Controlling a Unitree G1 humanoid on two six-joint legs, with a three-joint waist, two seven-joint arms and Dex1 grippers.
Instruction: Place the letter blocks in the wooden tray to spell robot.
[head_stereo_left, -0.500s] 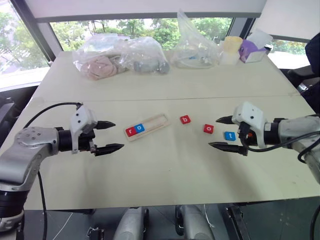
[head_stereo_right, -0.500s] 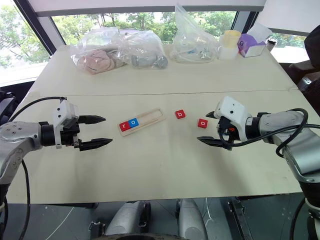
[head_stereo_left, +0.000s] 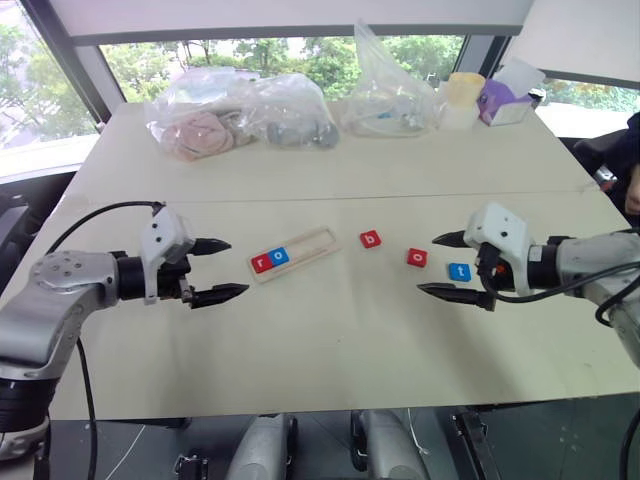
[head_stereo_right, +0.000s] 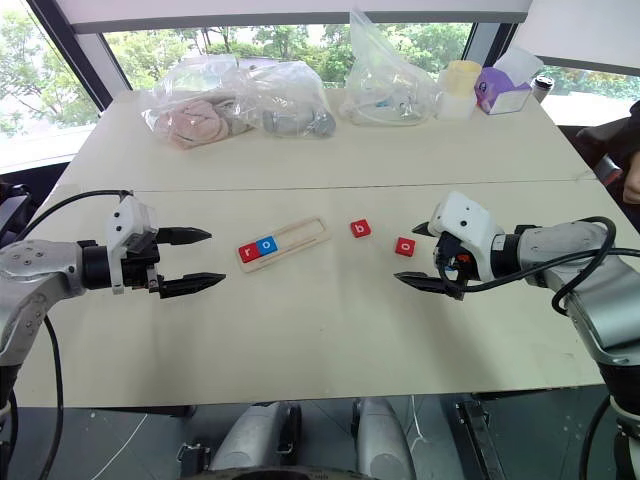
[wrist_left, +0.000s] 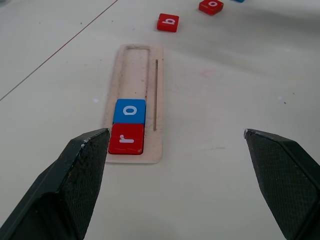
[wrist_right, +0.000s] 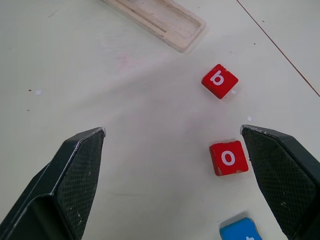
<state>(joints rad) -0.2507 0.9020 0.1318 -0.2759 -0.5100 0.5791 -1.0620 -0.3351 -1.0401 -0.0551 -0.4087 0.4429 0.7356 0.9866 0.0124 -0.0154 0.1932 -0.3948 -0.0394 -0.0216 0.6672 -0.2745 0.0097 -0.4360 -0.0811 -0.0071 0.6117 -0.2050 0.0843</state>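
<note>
Five letter blocks in all — three red: r (head_stereo_left: 262, 264), b (head_stereo_left: 371, 239), o (head_stereo_left: 417, 258); two blue: o (head_stereo_left: 280, 256), t (head_stereo_left: 459, 271). One wooden tray (head_stereo_left: 312, 242) holds two of them. At twelve o'clock — three clear plastic bags (head_stereo_left: 250, 112).

A pale table (head_stereo_left: 330, 330) runs back to wide windows (head_stereo_left: 250, 52) with dark frames; daylight and green trees beyond. At its far edge lie clear plastic bags (head_stereo_left: 240, 115) (contents unclear); a purple box (head_stereo_left: 500, 100) stands beside them.
</note>
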